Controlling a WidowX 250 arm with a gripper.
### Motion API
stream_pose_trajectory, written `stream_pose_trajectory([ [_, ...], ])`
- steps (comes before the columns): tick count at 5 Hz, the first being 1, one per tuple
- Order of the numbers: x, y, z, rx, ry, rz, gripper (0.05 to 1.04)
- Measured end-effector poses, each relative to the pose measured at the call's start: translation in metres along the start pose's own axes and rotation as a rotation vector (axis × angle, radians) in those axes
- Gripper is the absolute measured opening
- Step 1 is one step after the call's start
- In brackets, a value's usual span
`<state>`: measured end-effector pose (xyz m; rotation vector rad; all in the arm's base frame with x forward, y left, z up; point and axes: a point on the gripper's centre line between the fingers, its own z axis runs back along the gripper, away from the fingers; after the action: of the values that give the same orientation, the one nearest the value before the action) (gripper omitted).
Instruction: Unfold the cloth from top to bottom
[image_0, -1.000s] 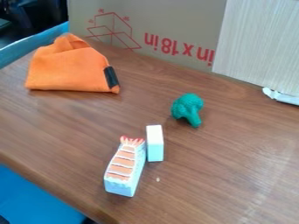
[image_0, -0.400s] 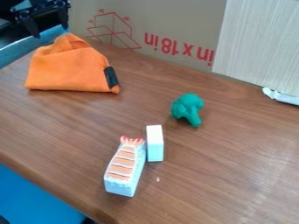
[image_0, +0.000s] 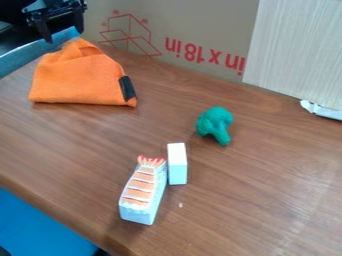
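orange cloth (image_0: 77, 77) lay folded on the counter (image_0: 267, 170), upper left of the frame; just above it in view, the black jaws (image_0: 64, 36) hung wide apart, gripping nothing.

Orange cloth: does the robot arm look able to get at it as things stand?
Probably yes. The open hand hangs near the peaked top of the orange cloth, with no object seen between them; the toy broccoli sits well off to the side.

Green toy broccoli (image_0: 215, 125) lies near a white block (image_0: 177, 164); a shrimp-topped piece (image_0: 141, 192) sits just beside that block.
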<state>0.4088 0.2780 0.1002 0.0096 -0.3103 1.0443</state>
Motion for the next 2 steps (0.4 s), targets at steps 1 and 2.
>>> stream_pose_trajectory([
  [1,0.0054,0.0001,-0.0012,0.019,-0.006,0.028,0.999],
  [2,0.0074,-0.0002,-0.0063,0.051,-0.001,0.053,0.999],
])
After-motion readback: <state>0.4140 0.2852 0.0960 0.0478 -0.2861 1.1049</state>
